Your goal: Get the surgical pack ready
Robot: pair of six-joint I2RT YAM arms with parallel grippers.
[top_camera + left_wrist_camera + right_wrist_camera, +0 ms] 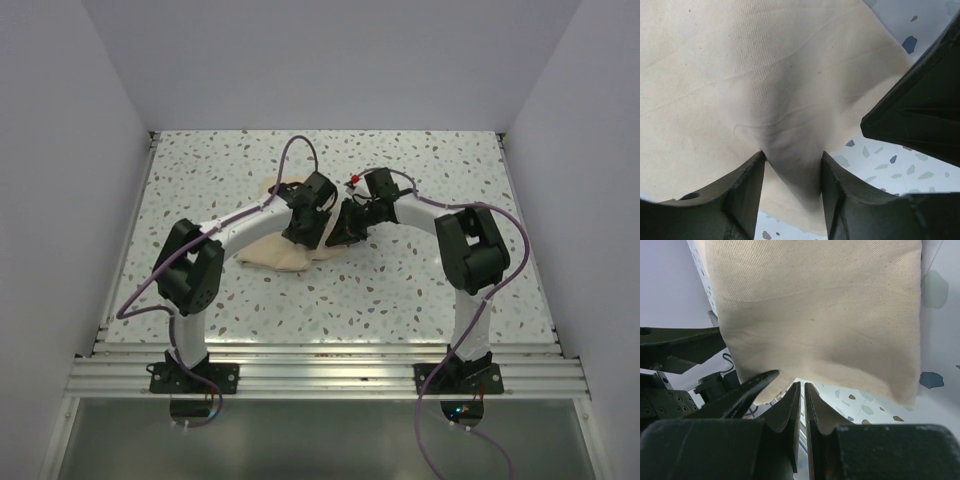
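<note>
At mid-table: right gripper clenched on edge of tan cloth sheet; left gripper part-open and closing, a fold running straight ahead between its fingers.

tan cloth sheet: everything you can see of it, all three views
The tan cloth sheet is plain woven fabric, unmarked, lying rumpled and folded over mid-table on the speckled tabletop, largely hidden beneath both grippers. A raised fold sits between the parted fingers of the left gripper; whether it is clamped is unclear. The right gripper, nearly closed, appears to pinch its edge.
</note>
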